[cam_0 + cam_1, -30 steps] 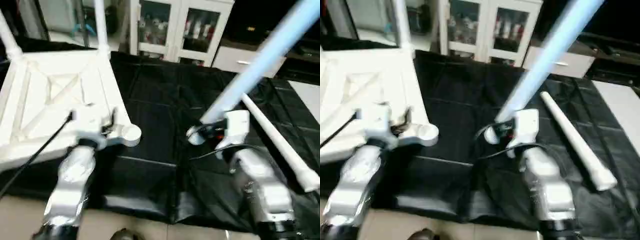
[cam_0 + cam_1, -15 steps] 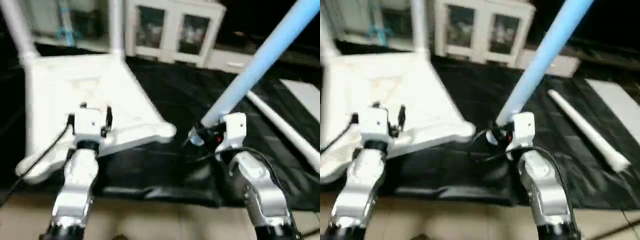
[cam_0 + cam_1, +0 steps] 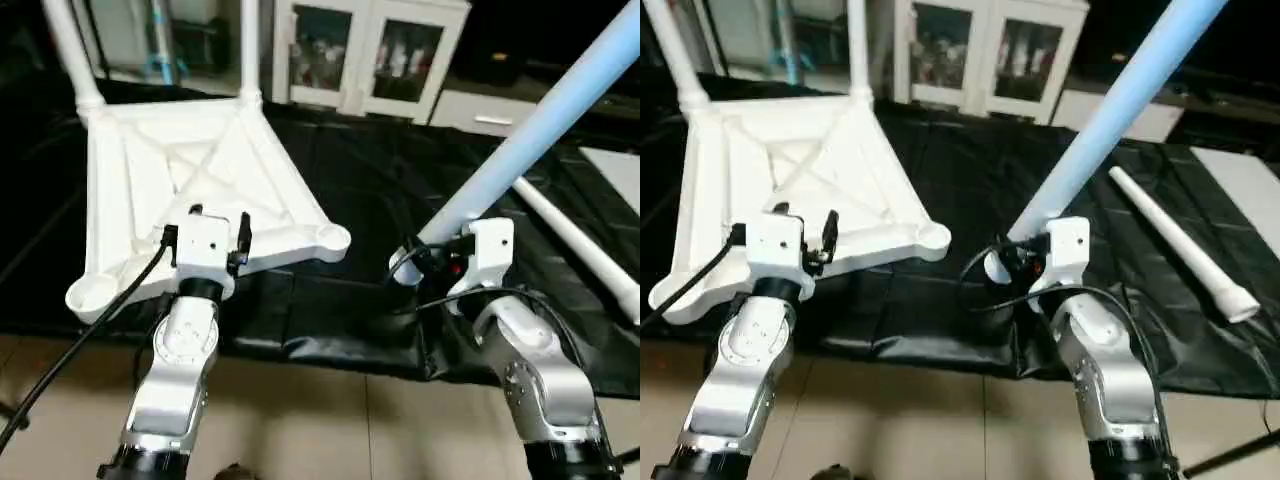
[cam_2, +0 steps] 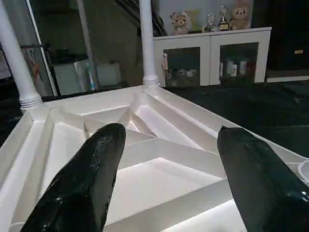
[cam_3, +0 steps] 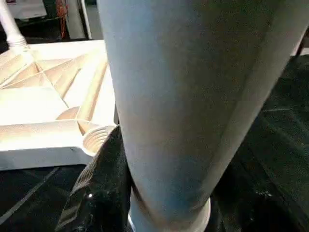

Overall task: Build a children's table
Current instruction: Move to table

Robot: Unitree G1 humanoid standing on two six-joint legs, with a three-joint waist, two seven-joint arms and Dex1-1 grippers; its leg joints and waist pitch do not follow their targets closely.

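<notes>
Beside the empty socket, right tool grips a long leg; left tool released over tabletop; a tilted leg could cross-thread.

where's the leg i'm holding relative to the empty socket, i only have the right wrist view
Observer: In the head view the right gripper holds the leg tilted, its lower end off to the right of the near-right socket, over the black sheet, not above the hole.
Operator: how many legs already in
Observer: Two legs stand upright in the far corners; both near sockets are empty.
Operator: is left holding the top
Observer: The left wrist view shows the left gripper's fingers spread over the near edge of the tabletop; I cannot tell whether they touch it.
Operator: any spare leg
Observer: One more leg lies on the sheet to the right.
</notes>
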